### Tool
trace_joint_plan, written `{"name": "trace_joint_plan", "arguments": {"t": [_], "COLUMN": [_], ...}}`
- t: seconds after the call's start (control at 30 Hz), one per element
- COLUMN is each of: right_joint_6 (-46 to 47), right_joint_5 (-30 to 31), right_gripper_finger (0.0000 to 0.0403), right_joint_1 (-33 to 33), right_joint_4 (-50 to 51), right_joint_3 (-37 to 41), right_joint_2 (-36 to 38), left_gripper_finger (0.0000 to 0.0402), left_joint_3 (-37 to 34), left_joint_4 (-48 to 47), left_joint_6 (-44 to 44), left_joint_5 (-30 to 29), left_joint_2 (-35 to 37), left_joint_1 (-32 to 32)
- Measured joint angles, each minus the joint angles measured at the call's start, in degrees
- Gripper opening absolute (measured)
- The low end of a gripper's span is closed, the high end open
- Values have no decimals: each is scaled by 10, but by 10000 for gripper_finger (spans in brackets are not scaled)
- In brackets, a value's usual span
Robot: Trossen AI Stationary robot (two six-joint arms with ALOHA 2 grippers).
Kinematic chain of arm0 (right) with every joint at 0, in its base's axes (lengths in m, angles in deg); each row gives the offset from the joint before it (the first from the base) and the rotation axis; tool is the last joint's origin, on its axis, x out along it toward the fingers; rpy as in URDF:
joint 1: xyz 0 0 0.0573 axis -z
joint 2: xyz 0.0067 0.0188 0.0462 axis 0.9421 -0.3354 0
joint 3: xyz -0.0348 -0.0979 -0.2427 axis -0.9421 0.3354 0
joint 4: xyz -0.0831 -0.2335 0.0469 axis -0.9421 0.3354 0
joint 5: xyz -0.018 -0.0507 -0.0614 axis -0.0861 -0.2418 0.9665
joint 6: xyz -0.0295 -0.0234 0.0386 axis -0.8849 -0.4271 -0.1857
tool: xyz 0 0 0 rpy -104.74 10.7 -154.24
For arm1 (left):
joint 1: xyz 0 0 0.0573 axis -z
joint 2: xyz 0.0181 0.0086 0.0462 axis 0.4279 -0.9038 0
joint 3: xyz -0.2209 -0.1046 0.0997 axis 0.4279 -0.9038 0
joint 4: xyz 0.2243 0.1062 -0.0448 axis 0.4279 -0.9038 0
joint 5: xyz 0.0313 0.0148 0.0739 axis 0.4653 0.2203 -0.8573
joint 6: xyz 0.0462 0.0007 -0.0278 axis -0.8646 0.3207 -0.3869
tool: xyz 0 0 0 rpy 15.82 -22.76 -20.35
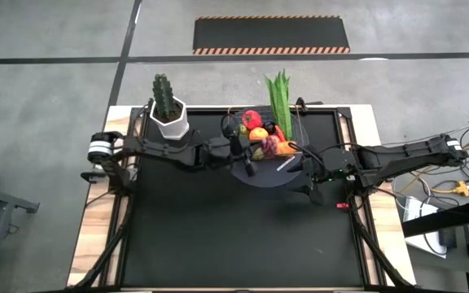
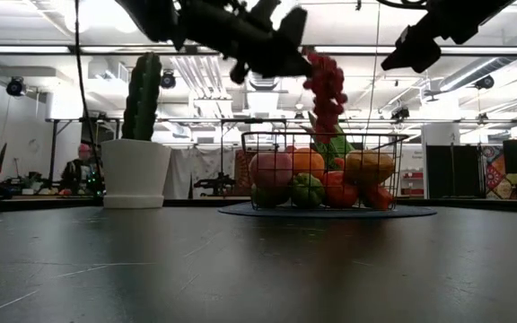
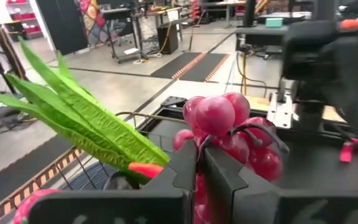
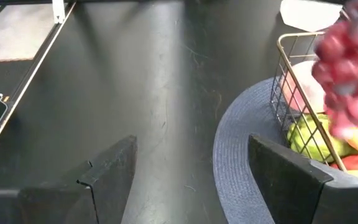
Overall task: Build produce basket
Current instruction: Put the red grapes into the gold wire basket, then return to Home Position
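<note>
Left claw: upper centre of the low view, clenched on the stem of the purple grapes, which hang just above the basket; in the left wrist view the bunch sits directly ahead of the pinched fingers.

Basket: coppery wire, centre right of the low view, upper centre of the high view, standing on a round grey disc.

Produce inside: pink fruit, orange fruit, green piece, red pieces, long leafy green rising from the rear.

Right claw: released, fingers spread, hovering over the disc's edge beside the basket.

Cactus in white pot: left on the dark worktop.
</note>
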Motion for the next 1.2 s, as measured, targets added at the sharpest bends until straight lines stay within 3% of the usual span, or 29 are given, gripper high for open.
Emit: {"name": "trace_joint_plan", "arguments": {"t": [0.63, 1.2], "right_joint_6": [6, 7], "right_joint_5": [0, 0], "right_gripper_finger": [286, 286], "right_joint_1": [0, 0], "right_joint_4": [-3, -3], "right_joint_3": [1, 1], "right_joint_2": [0, 0], "left_gripper_finger": [7, 130], "left_joint_3": [8, -2], "left_joint_4": [110, 79], "left_joint_6": [18, 46], "left_joint_5": [-20, -20], "left_joint_2": [-102, -79], "left_joint_1": [-27, -27]}}
